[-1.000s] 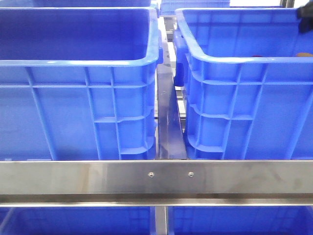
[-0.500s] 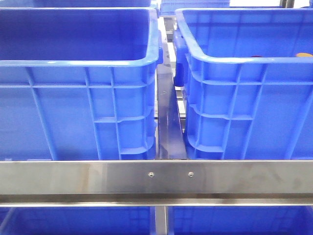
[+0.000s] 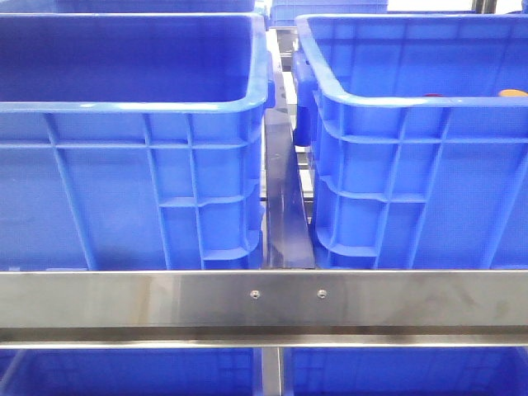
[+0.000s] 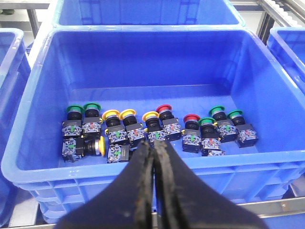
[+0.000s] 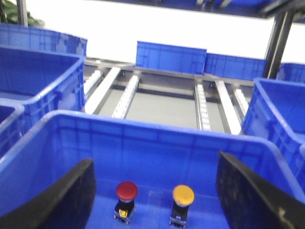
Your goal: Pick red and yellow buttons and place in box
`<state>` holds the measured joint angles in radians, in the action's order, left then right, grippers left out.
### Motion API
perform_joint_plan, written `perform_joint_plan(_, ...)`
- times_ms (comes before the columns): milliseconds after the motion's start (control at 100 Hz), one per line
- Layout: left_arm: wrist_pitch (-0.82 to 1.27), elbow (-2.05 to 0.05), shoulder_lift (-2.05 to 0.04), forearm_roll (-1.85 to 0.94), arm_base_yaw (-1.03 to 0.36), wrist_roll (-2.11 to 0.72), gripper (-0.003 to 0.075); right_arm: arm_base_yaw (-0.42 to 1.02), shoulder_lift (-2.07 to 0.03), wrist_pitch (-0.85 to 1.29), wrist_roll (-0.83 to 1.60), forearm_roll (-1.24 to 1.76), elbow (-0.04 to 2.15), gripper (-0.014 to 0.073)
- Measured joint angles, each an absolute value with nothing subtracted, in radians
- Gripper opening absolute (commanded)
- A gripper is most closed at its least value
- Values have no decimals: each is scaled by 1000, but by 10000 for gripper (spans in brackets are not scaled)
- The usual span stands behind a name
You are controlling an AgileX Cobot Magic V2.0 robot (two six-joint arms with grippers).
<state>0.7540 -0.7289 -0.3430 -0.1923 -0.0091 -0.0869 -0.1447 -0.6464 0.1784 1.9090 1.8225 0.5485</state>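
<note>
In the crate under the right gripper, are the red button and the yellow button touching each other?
Apart. The right wrist view shows the red button and the yellow button standing side by side with bare blue crate floor between them.

A steel crossbar (image 3: 264, 301) spans the front view at 6 o'clock. Green-capped switches (image 4: 75, 109) end the row at 9 and 3 o'clock. Roller tracks (image 5: 204, 107) run toward 12 o'clock, with perhaps a plant (image 5: 7, 14) at 11.

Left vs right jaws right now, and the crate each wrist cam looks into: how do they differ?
The left gripper has its jaws shut; the right gripper has them wide open. The left crate holds many green, yellow and red buttons; the right crate shows one red button and one yellow button. Both crates are blue.
</note>
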Motion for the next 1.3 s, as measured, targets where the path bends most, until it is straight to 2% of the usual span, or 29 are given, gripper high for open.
perform_joint_plan(100, 754, -729, -343, -192, -9, -87, -19, -145, -590, 183, 1909, 1823, 527, 505)
perform_joint_plan(160, 754, -729, -343, -192, -9, -87, -19, -145, -563, 183, 1909, 1823, 517, 430)
perform_joint_plan(220, 754, -729, -343, -192, -9, -87, -19, -145, -544, 185, 1909, 1822, 507, 342)
perform_joint_plan(370, 754, -729, -343, -193, -9, -87, -19, -145, -527, 185, 1909, 1822, 492, 53)
perform_joint_plan(460, 754, -729, -343, -194, -9, -87, -19, -145, -527, 185, 1909, 1822, 491, -87)
perform_joint_plan(500, 754, -729, -343, -194, -9, -87, -19, -145, -527, 185, 1909, 1822, 491, -122)
perform_joint_plan(1300, 754, -729, -343, -194, -9, -87, -19, -145, -527, 187, 1909, 1822, 490, -116)
